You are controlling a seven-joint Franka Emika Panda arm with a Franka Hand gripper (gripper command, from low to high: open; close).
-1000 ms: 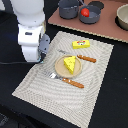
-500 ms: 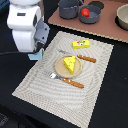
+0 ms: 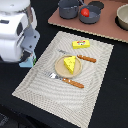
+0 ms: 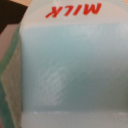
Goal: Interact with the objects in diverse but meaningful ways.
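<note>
- Here the robot arm (image 3: 15, 30) is big and white, at the exterior view's left, over the edge of the striped mat (image 3: 70, 75).
- Its gripper (image 3: 29, 59) is low on the arm. I cannot tell if its fingers are spread or pressed together, because the arm hides them.
- A bit of light blue-green peeks out by the gripper. In the wrist view a pale blue milk carton (image 4: 70, 70) fills almost the whole picture, very close, with the red word MILK on it.
- The yellow cheese wedge (image 3: 69, 64) with holes sits on the round tan plate (image 3: 59, 68) in the middle of the mat.
- The fork (image 3: 66, 80) with an orange handle lies just beside the plate, on the near side.
- The knife (image 3: 85, 58) with an orange handle lies on the other side of the plate.
- The yellow packet (image 3: 81, 44) with red marks lies on the mat, near the knife.
- The red tomato (image 3: 85, 12) sits in a grey saucepan (image 3: 90, 17) on the brown board (image 3: 107, 30), well apart from the arm.
- Another grey pot (image 3: 68, 8) stands just beside that saucepan.
</note>
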